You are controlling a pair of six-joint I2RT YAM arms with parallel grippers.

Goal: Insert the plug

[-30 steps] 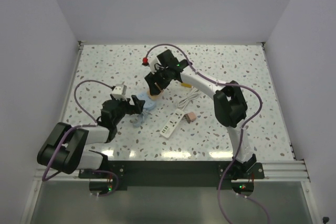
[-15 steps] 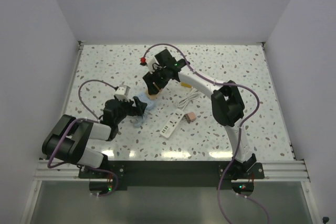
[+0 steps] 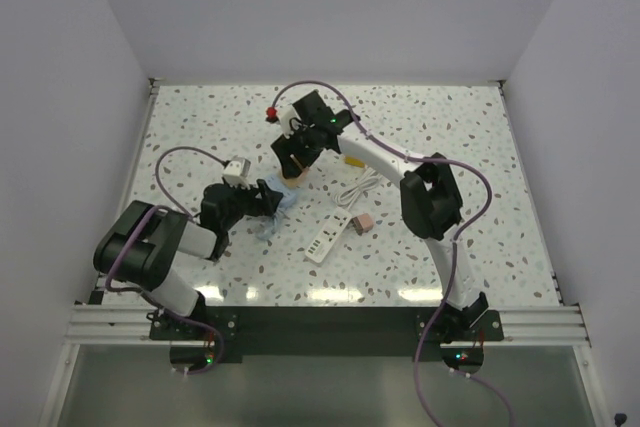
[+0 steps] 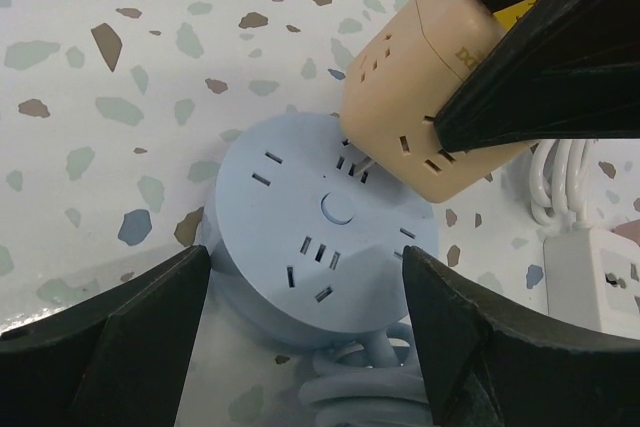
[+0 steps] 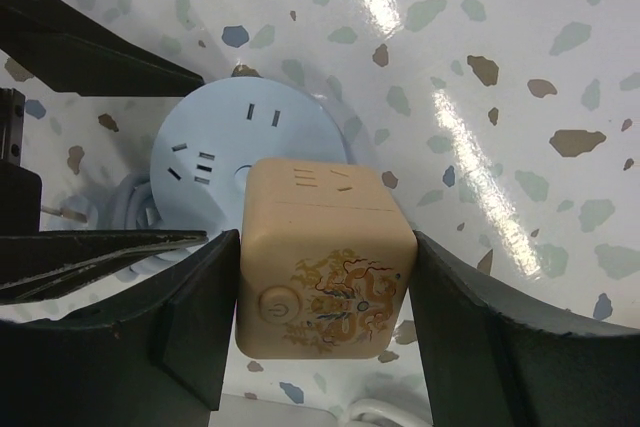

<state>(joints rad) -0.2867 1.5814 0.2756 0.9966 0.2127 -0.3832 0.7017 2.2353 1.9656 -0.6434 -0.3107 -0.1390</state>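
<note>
Peach cube point(image 5: 325, 257), face toward the right wrist camera: a round button point(image 5: 272, 301) bearing a power sign. Beside it is an ornamental scroll drawing in red, blue and gold, without words.

Same cube, side face, left wrist view: a short run of dark letters point(image 4: 470, 52) at the edge, partly covered by a black finger point(image 4: 540, 77), not readable.

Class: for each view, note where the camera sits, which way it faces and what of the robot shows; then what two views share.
Top external: above, behind the bases, looking down at the table; both arms show.
Left wrist: on the left arm, facing down at the blue socket disc; left tool straddles it.
Right wrist: on the right arm, facing down; right tool grips the peach cube.
Shared: both wrist views show disc and cube.
</note>
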